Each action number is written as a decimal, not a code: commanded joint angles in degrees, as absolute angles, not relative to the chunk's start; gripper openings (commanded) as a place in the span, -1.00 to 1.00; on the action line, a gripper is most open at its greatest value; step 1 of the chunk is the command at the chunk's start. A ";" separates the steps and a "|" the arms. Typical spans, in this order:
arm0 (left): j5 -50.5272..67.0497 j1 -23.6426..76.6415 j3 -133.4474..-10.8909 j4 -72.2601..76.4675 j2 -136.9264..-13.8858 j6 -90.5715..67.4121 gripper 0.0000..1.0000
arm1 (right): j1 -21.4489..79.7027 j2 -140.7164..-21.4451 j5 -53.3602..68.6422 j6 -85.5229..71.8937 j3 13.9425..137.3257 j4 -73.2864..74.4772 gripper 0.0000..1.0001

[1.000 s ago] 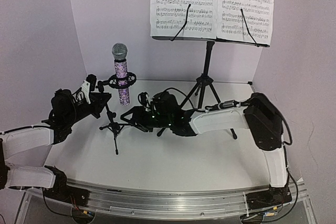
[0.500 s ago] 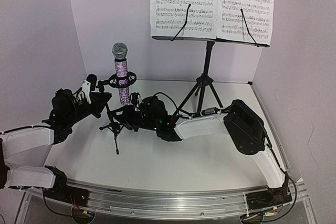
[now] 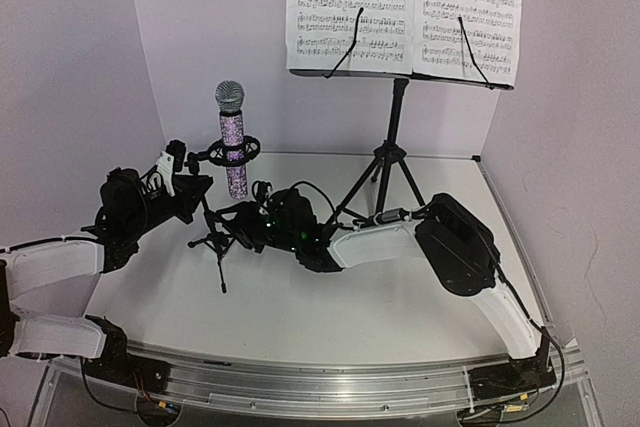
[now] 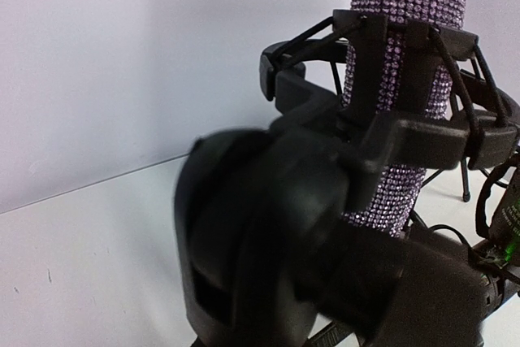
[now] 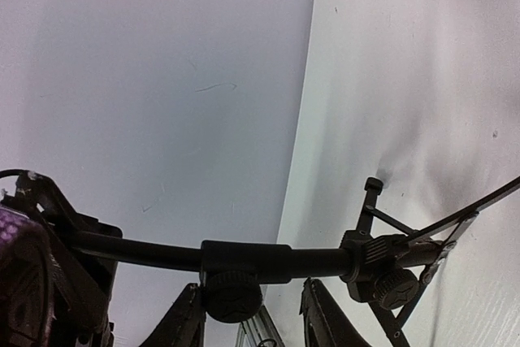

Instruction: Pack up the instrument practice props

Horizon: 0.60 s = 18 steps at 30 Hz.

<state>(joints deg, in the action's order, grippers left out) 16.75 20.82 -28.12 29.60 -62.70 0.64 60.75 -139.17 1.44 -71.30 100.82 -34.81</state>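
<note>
Reaching across from the right, the right gripper (image 3: 241, 219) is sitting low at the small black tripod mic stand (image 3: 213, 239) on the left part of the white table (image 3: 300, 322).
- Right wrist view: 2 fingers (image 5: 188, 318) are standing spread, 1 on each side of a round knob (image 5: 232, 296) on the stand's black tube (image 5: 146, 251). The left finger is just beside the knob and the other is apart from it. They are not closing on anything.
- Left gripper (image 3: 180, 173) is sitting higher, at the left side of the stand, beside the shock mount (image 4: 455, 123). Its jaws are pressed nearly together. Blurred black parts are filling the left wrist view, so I cannot tell whether it is pinching the mount's bracket.
- Purple glitter microphone (image 3: 233, 152) is standing upright in the mount's ring with its grey mesh head (image 3: 230, 97) on top, at the far left of the table.
- Tall black tripod music stand (image 3: 397, 137) is standing far, right of centre. 2 white sheet-music pages (image 3: 350, 7) are resting side by side on its desk, each under 1 thin black retaining arm (image 3: 350, 42).
- Right forearm is lying just in front of the music stand's legs.
</note>
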 commanded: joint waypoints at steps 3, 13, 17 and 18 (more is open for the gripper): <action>19.19 21.10 -30.06 28.05 -63.47 -1.98 -1.00 | 60.00 -140.04 0.00 -75.07 103.39 -36.91 -0.35; 19.24 21.13 -30.61 28.55 -64.08 -1.52 -1.00 | 59.91 -142.55 1.21 -77.61 106.54 -36.92 -0.71; 18.99 21.09 -30.71 28.50 -64.20 -1.45 -1.00 | 59.93 -142.27 2.14 -77.66 106.20 -36.91 -0.66; 18.91 21.09 -30.74 28.52 -64.23 -1.33 -1.00 | 59.95 -142.07 2.41 -77.78 105.78 -36.91 -0.65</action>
